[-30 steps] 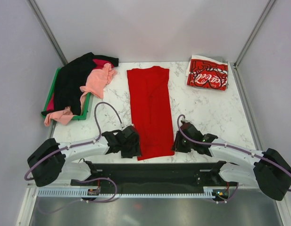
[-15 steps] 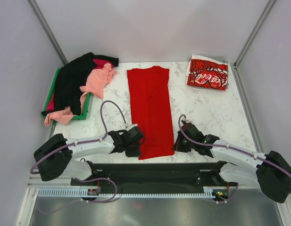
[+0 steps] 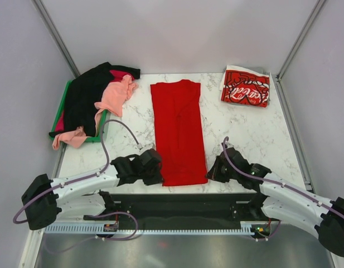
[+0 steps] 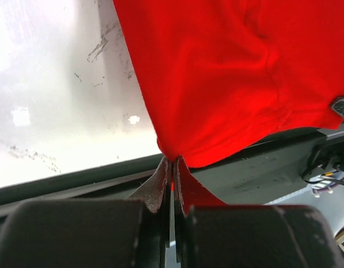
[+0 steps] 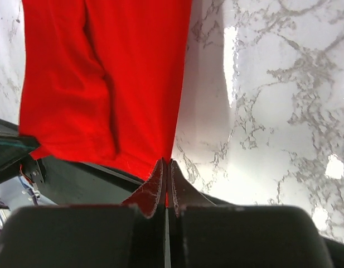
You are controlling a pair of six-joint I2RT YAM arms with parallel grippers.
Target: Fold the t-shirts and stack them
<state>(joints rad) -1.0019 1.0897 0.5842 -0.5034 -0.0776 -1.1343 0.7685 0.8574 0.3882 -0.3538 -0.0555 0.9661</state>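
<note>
A plain bright red t-shirt lies folded into a long strip down the middle of the marble table. My left gripper is shut on the strip's near left corner, and red cloth is pinched between the jaws. My right gripper is shut on the near right corner, the cloth running away from its tips. A folded red Coca-Cola t-shirt rests at the back right. Black, salmon-pink and magenta t-shirts are heaped at the back left.
A green plastic tray holds the heap of shirts at the left edge. Grey walls and metal posts close in the table on three sides. A dark rail with the arm bases runs along the near edge.
Both grippers closed on the near corners of the red shirt. Both arms then rose a little, and the strip's hem now is straighter.
</note>
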